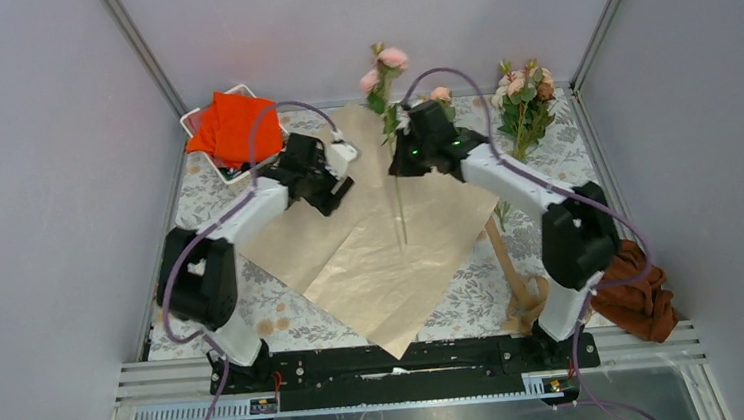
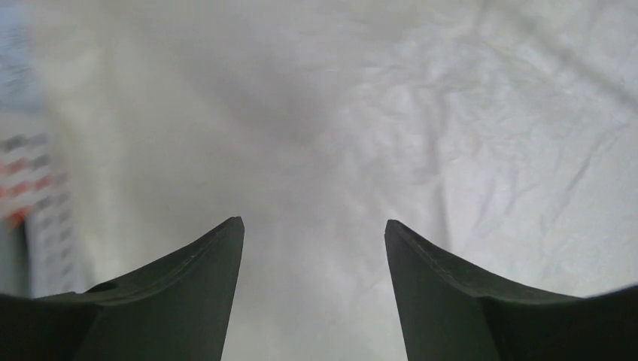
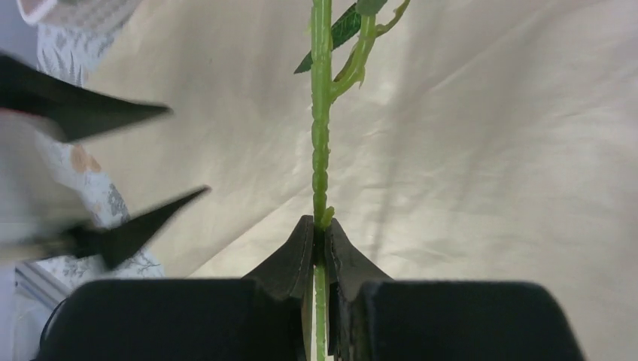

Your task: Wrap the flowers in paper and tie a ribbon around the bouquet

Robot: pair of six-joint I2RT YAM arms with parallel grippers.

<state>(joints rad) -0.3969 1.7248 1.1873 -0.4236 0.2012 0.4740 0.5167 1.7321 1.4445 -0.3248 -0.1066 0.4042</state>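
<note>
The paper [image 1: 382, 259], tan face up, lies flat like a diamond on the table. My right gripper [image 1: 400, 168] is shut on the thin green stem [image 3: 321, 135] of the flowers [image 1: 384, 69]. Their pink heads rise at the paper's far corner, and the stem end [image 1: 403, 218] hangs over the sheet. In the right wrist view that gripper [image 3: 320, 224] pinches the stem. My left gripper [image 1: 334, 188] hovers open over the paper's left part, with nothing between its tips [image 2: 314, 224] but creased paper [image 2: 466, 150]. The ribbon [image 1: 507, 259] lies right of the sheet. No wrapped bouquet is in view.
A white basket [image 1: 192, 119] at the back left holds an orange-red cloth [image 1: 231, 126]. Another bunch of pink roses [image 1: 525, 98] lies at the back right. A rust-brown cloth [image 1: 641, 299] sits by the right arm's base. A floral tablecloth [image 1: 207, 198] covers the table between grey walls.
</note>
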